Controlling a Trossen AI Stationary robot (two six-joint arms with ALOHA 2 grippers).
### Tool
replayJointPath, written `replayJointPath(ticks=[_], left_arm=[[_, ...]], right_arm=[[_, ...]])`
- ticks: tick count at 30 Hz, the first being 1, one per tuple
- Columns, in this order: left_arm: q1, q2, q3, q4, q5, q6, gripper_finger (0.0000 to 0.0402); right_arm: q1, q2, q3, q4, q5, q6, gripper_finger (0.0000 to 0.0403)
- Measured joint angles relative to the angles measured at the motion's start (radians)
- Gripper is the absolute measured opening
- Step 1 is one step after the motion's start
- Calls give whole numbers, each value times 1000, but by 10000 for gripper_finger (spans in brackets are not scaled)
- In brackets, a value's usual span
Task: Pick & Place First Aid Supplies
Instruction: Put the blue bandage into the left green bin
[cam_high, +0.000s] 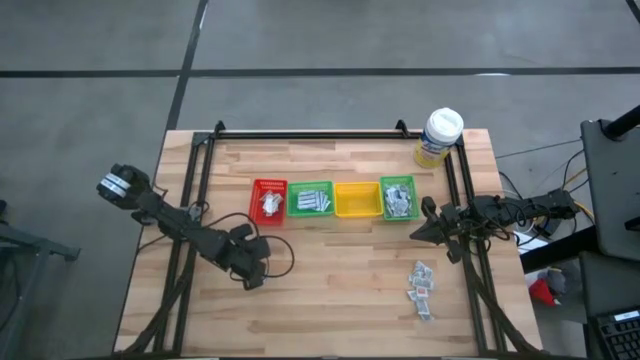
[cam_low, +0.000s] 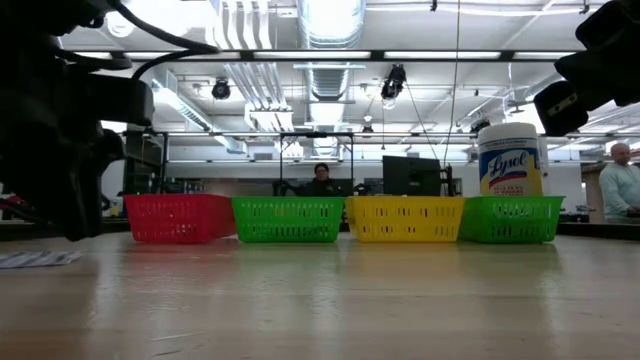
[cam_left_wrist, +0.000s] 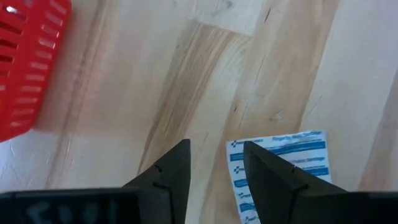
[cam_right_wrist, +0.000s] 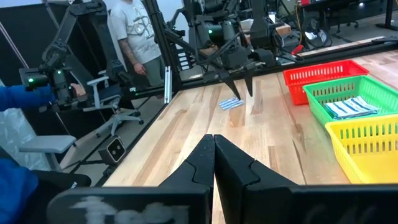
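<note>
Left wrist view gave us the key relation: the left gripper (cam_left_wrist: 214, 165) hung with fingers spread and holding nothing, one tip over the white-blue sachet (cam_left_wrist: 283, 168), which lay flat on the bench (cam_left_wrist: 205, 68) on the near side of the red bin (cam_left_wrist: 28, 62), long axis crosswise. Beyond it the right gripper (cam_high: 428, 234) waited, pinched together and empty.

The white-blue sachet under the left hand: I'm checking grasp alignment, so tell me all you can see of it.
The white-blue sachet is a flat rectangular packet, white with blue stripes and small print, papery-looking. It lies flat on the wooden table, away from the red bin. The open left hand hangs above it, one finger covering part of it. Contact cannot be judged.
</note>
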Motion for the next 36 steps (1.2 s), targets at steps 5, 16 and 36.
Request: replayJointPath(ticks=[5,16,36], left_arm=[[0,2,-1,3,4,-4,142],[0,3,-36,65,51,-34,142],[0,1,-171,242,49,-122,79]], right_arm=[[0,0,0,0,0,0,8],[0,0,0,0,0,0,8],[0,0,0,0,0,0,8]])
